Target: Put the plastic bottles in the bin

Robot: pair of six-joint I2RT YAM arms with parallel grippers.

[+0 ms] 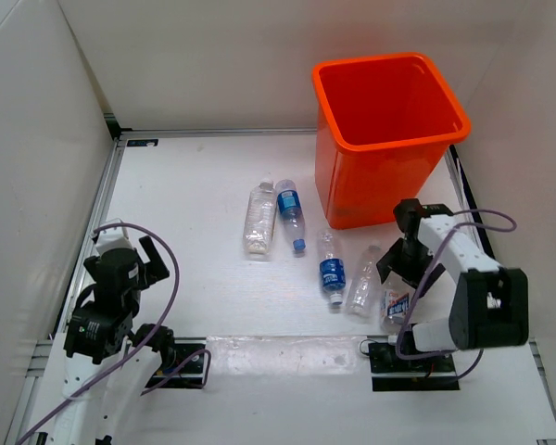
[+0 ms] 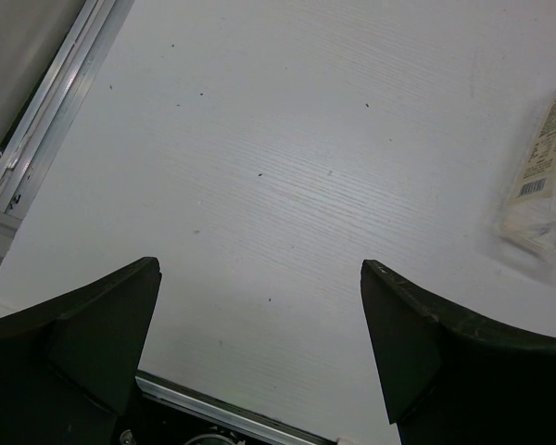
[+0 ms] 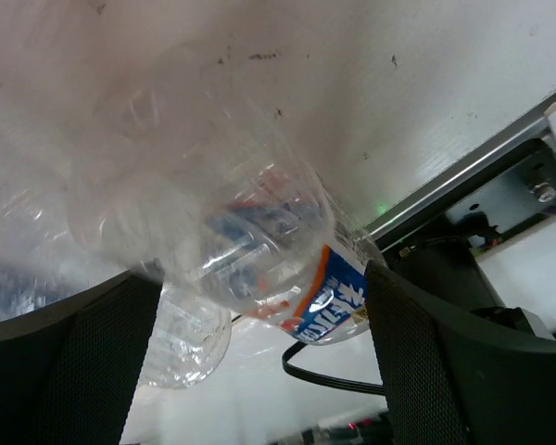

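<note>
While right fingers (image 3: 445, 371) stand apart astride a labelled bottle (image 3: 326, 295), left fingers (image 2: 445, 343) spread, pale bottle (image 2: 542, 185) well aside

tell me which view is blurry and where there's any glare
Right wrist view: the labelled bottle sits near the lens, smeared and out of focus. Left wrist view: sharp, evenly lit table. Top view: crisp, a glossy sheen along the table's near edge.
</note>
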